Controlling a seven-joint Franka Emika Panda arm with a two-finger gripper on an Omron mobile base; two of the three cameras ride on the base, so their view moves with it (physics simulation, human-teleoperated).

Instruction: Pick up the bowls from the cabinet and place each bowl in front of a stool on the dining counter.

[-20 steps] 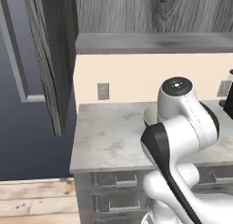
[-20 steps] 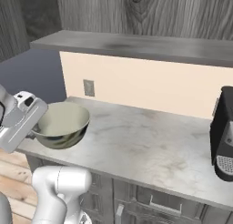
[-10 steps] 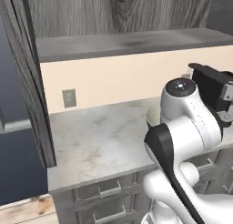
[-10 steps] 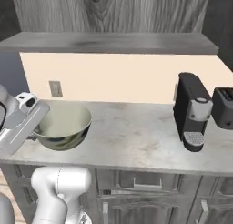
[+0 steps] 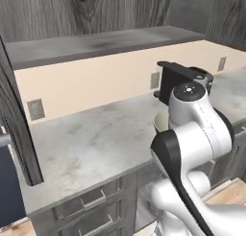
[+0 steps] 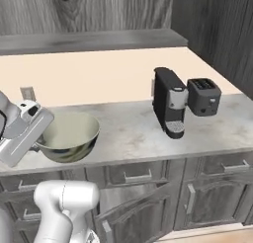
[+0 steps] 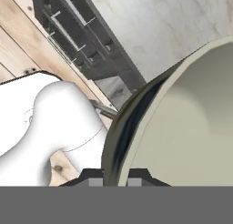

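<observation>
The pincer (image 7: 114, 181) grips the tan bowl (image 6: 69, 136) by its rim, a finger on either side of the wall. Rigid, smooth and likely slippery, it could pivot; the hold should stay firm over the table (image 6: 133, 133).

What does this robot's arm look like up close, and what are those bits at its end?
The arm is glossy white with rounded, tube-like segments, dark grey bands at the joints and a round dark cap with small dots on top. No loose cables show. At its end is a boxy light-grey gripper with two small dark fingers.
</observation>
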